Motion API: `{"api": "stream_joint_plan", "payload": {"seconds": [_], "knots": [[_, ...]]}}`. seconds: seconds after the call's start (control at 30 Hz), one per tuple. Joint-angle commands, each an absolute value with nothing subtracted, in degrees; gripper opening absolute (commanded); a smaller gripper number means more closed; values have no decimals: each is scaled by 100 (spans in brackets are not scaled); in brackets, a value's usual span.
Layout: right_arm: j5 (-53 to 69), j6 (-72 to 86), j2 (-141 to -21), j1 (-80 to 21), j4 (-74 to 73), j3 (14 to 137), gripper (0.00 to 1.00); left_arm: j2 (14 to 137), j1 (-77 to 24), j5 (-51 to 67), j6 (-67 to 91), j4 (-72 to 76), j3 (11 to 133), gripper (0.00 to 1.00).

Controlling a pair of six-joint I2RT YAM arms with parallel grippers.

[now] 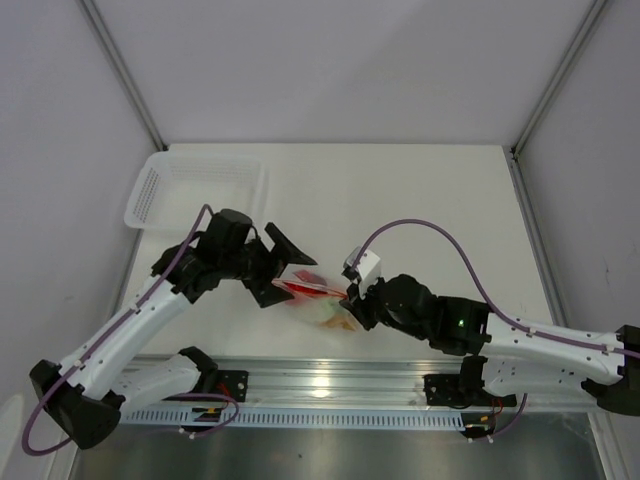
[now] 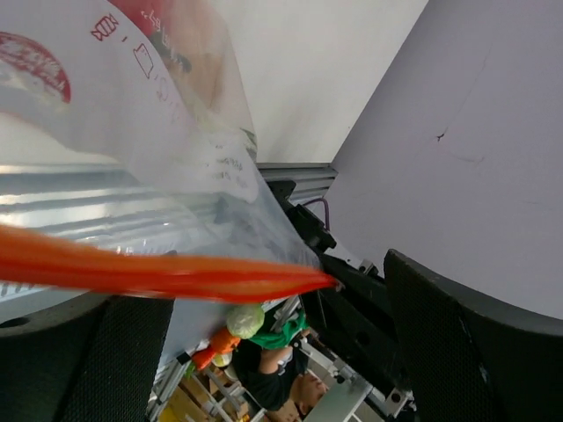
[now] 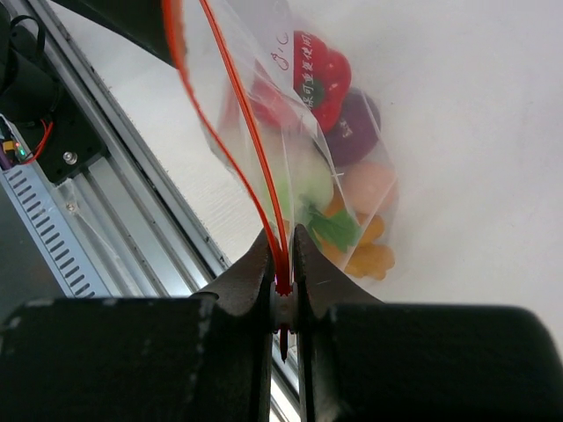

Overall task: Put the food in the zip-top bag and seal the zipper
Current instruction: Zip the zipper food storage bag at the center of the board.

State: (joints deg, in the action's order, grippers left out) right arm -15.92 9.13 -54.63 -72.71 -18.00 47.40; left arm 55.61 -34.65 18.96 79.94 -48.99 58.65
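My right gripper [image 3: 281, 264] has its fingers pressed together on one end of the zipper [image 3: 251, 149], the orange strip running straight up out of the pinch. My left gripper [image 1: 283, 268] sits at the bag's [image 1: 312, 296] other end; its fingers look spread, strip between them, but whether they grip it I cannot tell. The bag rests on the table between both arms, food [image 3: 339, 132] bunched at the bottom — red, purple, green, orange pieces. Beyond the pinch the two strips bow apart, so the mouth looks unsealed. My worry: if the strip slips sideways, it stays open; pull too hard and the bag tears free.
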Motion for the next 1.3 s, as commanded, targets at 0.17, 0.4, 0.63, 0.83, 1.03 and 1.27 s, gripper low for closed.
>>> {"api": "stream_joint_plan", "payload": {"seconds": [0.17, 0.4, 0.63, 0.83, 1.03, 1.27], "knots": [[-1810, 659, -5353, -7357, -1573, 5019, 0, 6222, -3586, 2505, 8262, -3665, 5493, 84], [-1784, 615, -5291, -7357, -1792, 5028, 2, 6460, -3586, 2961, 8297, -2954, 5054, 11], [-1916, 940, -4827, -7357, -2162, 4861, 63, 6197, -3393, 2997, 8349, -3243, 5264, 1], [-1556, 1221, -3484, -7365, -2206, 4247, 67, 6056, -3173, 2918, 8586, -3506, 5484, 1], [-1231, 1608, -3260, -7374, -1952, 3982, 59, 6082, -3111, 2962, 8903, -3498, 5546, 1], [-1388, 1644, -3559, -7383, -819, 3464, 55, 6038, -3032, 2988, 9035, -3437, 5520, 1]]}}
